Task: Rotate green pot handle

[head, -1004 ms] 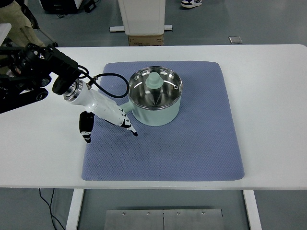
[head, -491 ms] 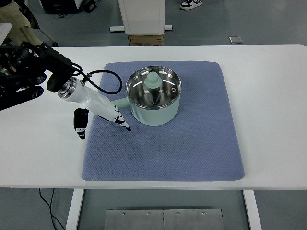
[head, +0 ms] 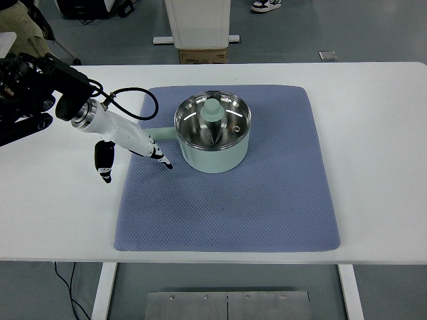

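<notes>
- Since 1 second ago my left robot hand [head: 130, 148] has drawn back to the left and slightly farther away, off the near-left side of the green pot [head: 213, 134] and out toward the left edge of the blue mat [head: 267, 200].
- Over that same second the pot's handle [head: 160, 134] has swung out from behind my hand and now shows plainly, pointing left from the pot's wall.
- My left robot hand holds nothing: its white fingers are stretched out and loosely spread, pointing right and toward the near edge, with the dark tips just beside the handle on its near side.
- I cannot tell whether those tips touch the handle or only lie close to it.
- My thumb [head: 103, 163] hangs down apart from the other fingers, over the bare tabletop [head: 373, 133] just left of the mat.
- The pot stands upright on the far-middle part of the mat, its steel inside showing through a clear glass lid, with a pale green knob [head: 213, 112] on top.
- A black cable [head: 137, 100] loops from my wrist over the mat's far-left corner.
- My right arm does not show.
</notes>
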Robot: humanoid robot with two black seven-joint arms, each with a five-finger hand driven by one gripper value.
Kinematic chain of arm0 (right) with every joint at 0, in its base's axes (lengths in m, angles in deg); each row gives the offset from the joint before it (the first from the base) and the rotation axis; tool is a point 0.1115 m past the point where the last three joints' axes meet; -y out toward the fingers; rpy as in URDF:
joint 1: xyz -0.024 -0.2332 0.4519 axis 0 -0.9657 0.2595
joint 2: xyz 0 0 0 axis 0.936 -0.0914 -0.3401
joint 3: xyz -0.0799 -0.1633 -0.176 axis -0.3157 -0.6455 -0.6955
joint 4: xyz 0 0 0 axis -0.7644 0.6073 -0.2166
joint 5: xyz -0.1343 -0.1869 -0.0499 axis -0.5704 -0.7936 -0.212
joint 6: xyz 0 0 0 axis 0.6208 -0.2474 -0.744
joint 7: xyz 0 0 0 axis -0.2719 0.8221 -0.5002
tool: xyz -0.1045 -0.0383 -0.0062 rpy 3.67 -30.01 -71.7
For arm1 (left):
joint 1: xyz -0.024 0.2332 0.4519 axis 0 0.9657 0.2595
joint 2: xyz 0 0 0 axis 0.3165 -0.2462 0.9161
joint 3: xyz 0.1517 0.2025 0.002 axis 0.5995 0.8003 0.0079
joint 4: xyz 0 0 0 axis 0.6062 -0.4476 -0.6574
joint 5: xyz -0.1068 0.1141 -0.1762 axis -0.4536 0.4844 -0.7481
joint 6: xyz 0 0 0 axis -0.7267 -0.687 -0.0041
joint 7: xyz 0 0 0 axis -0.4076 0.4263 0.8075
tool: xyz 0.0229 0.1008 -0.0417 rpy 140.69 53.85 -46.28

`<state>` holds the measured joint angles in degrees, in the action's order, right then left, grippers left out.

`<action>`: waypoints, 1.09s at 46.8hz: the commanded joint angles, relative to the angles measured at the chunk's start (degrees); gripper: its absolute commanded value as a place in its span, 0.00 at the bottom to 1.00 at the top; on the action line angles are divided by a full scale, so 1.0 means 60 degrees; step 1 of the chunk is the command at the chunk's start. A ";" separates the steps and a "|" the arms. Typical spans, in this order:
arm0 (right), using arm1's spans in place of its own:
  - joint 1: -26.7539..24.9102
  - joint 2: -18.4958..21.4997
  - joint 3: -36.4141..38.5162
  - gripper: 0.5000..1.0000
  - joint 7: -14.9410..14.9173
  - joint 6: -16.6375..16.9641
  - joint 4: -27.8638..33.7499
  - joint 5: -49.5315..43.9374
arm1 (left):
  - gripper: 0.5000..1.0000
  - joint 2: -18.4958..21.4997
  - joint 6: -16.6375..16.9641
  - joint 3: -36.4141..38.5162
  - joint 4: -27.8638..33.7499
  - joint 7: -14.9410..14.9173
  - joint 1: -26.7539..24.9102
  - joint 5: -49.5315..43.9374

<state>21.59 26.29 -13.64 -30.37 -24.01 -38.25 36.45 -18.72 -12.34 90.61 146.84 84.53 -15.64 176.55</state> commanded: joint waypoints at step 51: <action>0.0000 0.0000 0.0004 1.00 -0.0014 0.0001 0.0000 0.0000 | 1.00 -0.0029 0.0382 0.0254 0.0623 0.0063 0.0118 -0.0379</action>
<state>21.58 26.29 -13.64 -30.35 -24.00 -38.25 36.45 -18.90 -10.04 92.14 149.27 84.93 -14.94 175.49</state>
